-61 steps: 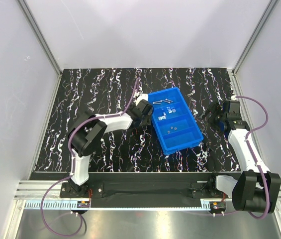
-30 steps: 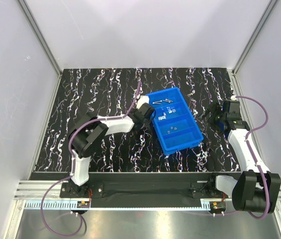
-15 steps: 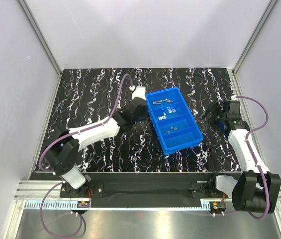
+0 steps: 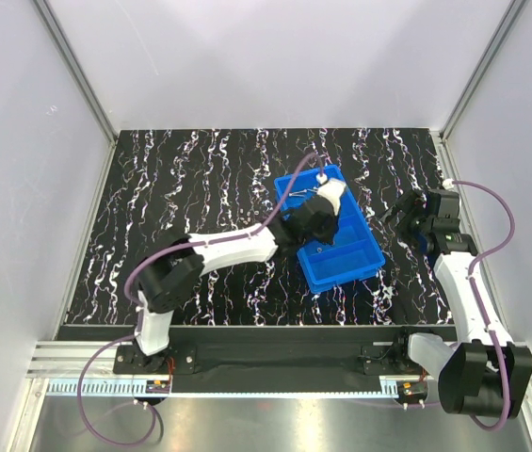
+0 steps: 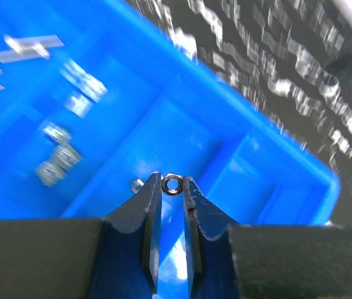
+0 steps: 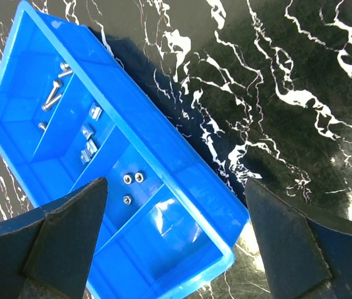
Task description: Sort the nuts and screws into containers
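My left gripper (image 5: 172,188) is shut on a small round-holed nut (image 5: 172,184), held at the fingertips above the blue tray (image 5: 182,131). In the top view this gripper (image 4: 314,232) hangs over the tray's middle (image 4: 350,273). Slender screws (image 6: 54,90) lie in the tray's far end compartment, and squarish nuts (image 6: 90,140) fill the one beside it. Three hex nuts (image 6: 132,180) rest in the third compartment. The near end compartment (image 6: 163,249) holds nothing. My right gripper (image 6: 176,237) stands wide open above the tabletop to the right of the tray, with nothing between its fingers.
The tray sits on a black tabletop with white marbling (image 4: 181,179). White walls and aluminium frame posts (image 4: 77,75) close in the table on three sides. The right arm (image 4: 463,282) reaches along the right edge.
The left arm has swung right from the table beside the tray to above the tray's middle, its jaws staying shut. The right arm has barely shifted.
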Action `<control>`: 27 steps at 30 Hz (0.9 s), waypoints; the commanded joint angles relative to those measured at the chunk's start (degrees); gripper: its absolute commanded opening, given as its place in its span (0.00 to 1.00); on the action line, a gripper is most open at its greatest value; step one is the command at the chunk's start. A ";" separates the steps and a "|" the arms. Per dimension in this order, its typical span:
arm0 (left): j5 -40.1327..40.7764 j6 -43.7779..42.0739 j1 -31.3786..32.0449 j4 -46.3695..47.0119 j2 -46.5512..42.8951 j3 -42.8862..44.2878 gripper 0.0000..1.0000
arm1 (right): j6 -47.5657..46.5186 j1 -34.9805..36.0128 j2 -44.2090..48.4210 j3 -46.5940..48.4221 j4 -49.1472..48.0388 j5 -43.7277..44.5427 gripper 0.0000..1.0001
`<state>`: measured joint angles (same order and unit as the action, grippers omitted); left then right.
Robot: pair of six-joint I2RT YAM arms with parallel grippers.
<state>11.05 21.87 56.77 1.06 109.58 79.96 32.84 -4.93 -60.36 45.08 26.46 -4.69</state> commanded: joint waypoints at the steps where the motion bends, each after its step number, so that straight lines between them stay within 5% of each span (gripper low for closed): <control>1: -2.00 -0.51 0.36 0.79 2.83 2.48 0.14 | -0.67 0.18 1.73 0.01 -0.62 1.79 1.00; 5: -1.73 -1.39 0.44 0.00 4.85 3.53 0.17 | -0.76 0.18 1.73 -0.52 -0.97 1.53 1.00; 9: 0.29 -1.21 0.44 -0.88 4.16 3.88 0.44 | -0.76 0.18 1.73 -0.69 -1.58 0.74 1.00; 14: 2.92 -2.09 0.27 -0.62 -0.85 3.01 0.64 | -0.85 0.18 1.73 -0.87 -1.50 0.21 1.00; 20: 12.39 -0.70 -1.92 -3.33 -12.17 -1.29 0.72 | -0.76 0.18 1.56 -1.13 -2.02 -0.85 1.00; 27: 13.57 3.79 -16.14 -7.47 -18.26 -10.61 0.73 | -0.76 0.18 1.21 -1.31 -2.90 -2.61 1.00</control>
<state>21.39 23.11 46.19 -4.21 90.94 73.10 32.82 -4.93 -59.55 43.79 25.91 -5.72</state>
